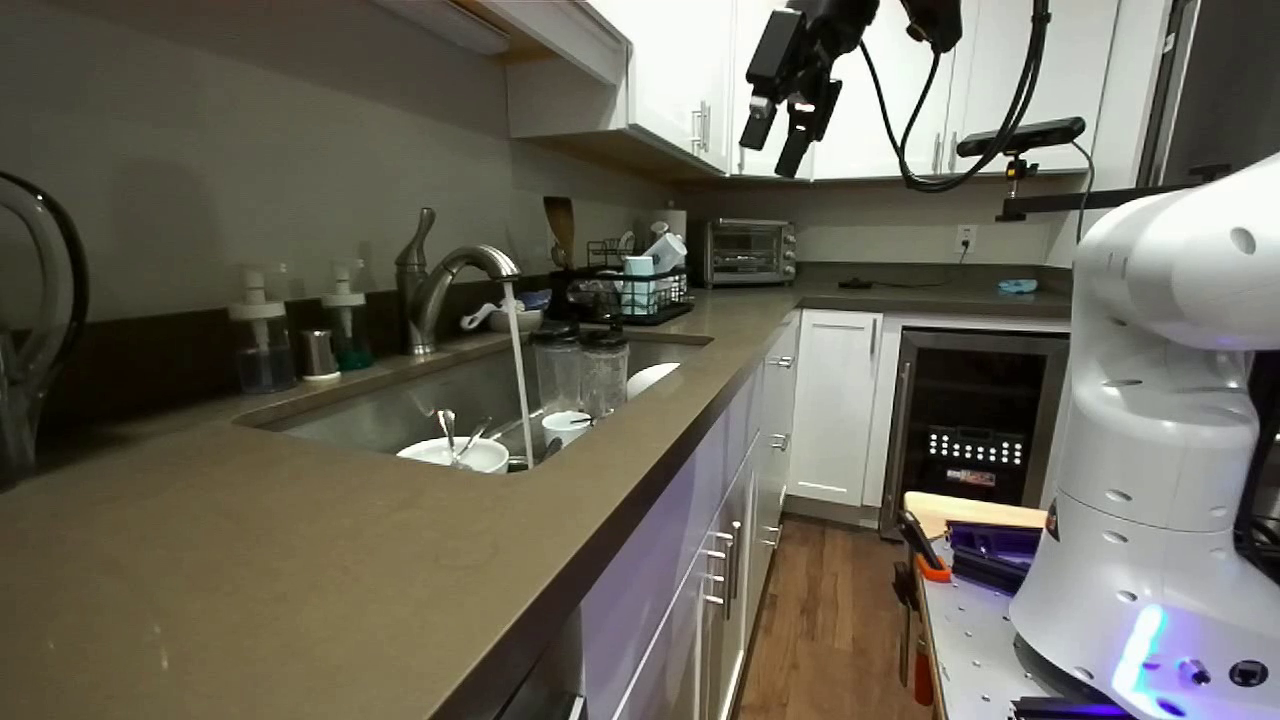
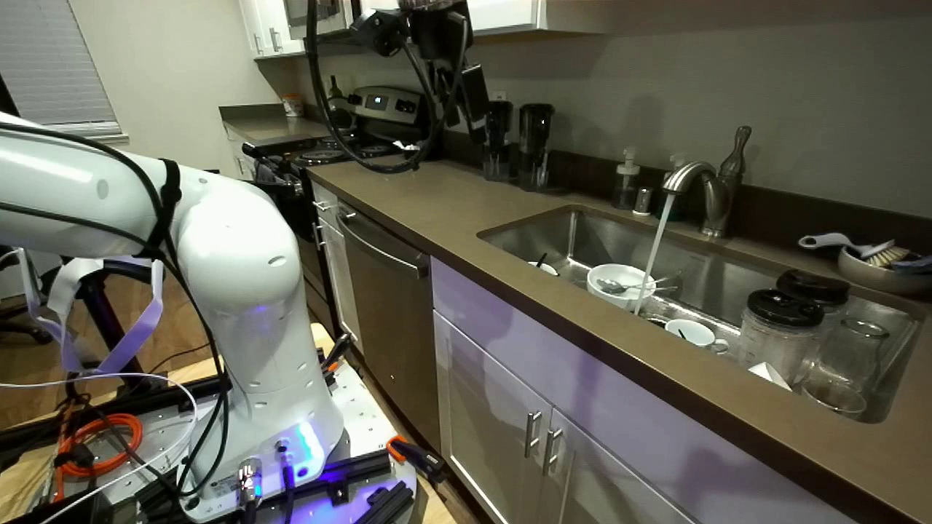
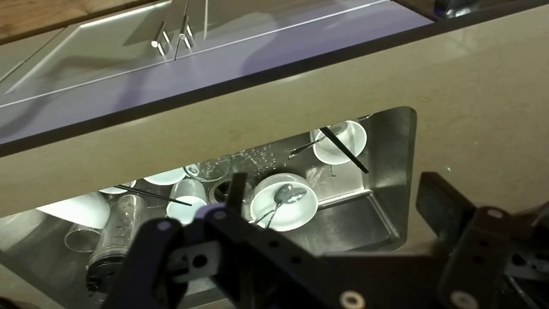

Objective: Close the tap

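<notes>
Water (image 1: 519, 370) is running out of the tap (image 1: 430, 300) and falling into the sink (image 2: 619, 240). The silvery tap is standing on the brown bench (image 1: 330, 560) at the back of the sink. In an exterior view its handle (image 1: 415, 243) is pointing up, left of the middle of the frame; in an exterior view its spout (image 2: 688, 176) is curving over on the right. Both exterior views are showing the tap, but the wrist view is leaving it out.

In an exterior view the hand (image 1: 773, 148) is hanging at the top of the frame, right of the middle, well apart from the tap. The wrist view is showing it best: its fingers (image 3: 444, 206) are showing in the lower part of the frame, standing wide apart and holding nothing. In an exterior view black cables (image 2: 393, 168) are looping down beside the hand and making the fingers hard to see.

The wrist view is looking down at two spoons (image 3: 295, 195) lying in a white bowl (image 3: 300, 216) near the middle. In an exterior view a toaster oven (image 1: 750, 252) is sitting in the upper middle; in an exterior view a stove (image 2: 386, 105) is standing at the upper left.
</notes>
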